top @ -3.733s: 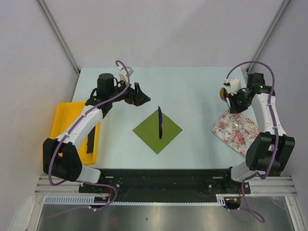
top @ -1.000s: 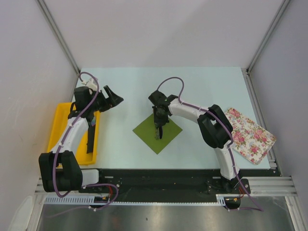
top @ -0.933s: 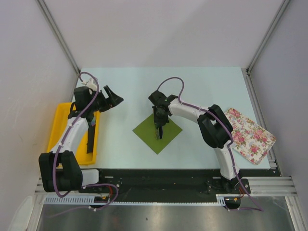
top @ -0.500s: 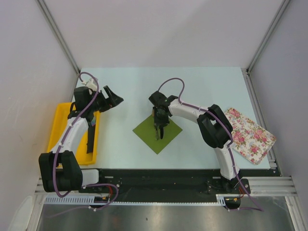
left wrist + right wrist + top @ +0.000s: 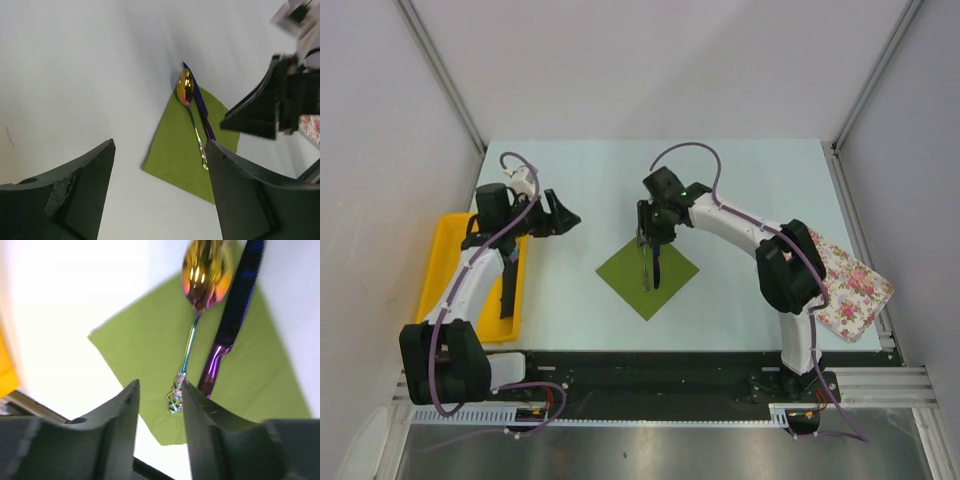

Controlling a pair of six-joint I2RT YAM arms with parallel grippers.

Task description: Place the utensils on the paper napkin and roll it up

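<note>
Right tool (image 5: 160, 387) hangs just above the napkin (image 5: 625, 272) with its two fingers spread and nothing pinched: in its wrist view the ornate end of the spoon (image 5: 187, 92) shows in the gap between the fingertips, but the spoon lies flat on the paper below them. The spoon's shiny gold head points to the napkin's far corner and reaches the paper's edge there, while its thin handle runs back toward the middle of the sheet. A dark blue-purple knife (image 5: 202, 112) lies just beside the spoon on its right, nearly parallel to it, with its tip passing beyond the same corner onto the tabletop (image 5: 770, 175). The napkin is an olive-green square, spread flat and turned like a diamond, near the middle of the tabletop in front of the two arm bases. The left tool (image 5: 160, 143) is well apart from the napkin, off to the left and raised over bare tabletop, its fingers spread wide with nothing between them; its camera looks across at the napkin and both pieces. Beyond the left arm, at the left edge of the tabletop, sits a yellow tray (image 5: 445, 280) with a long dark piece (image 5: 507, 285) in it, too small to identify. A white cloth (image 5: 855, 285) with a pink flower print lies at the right edge, partly behind the right arm.
</note>
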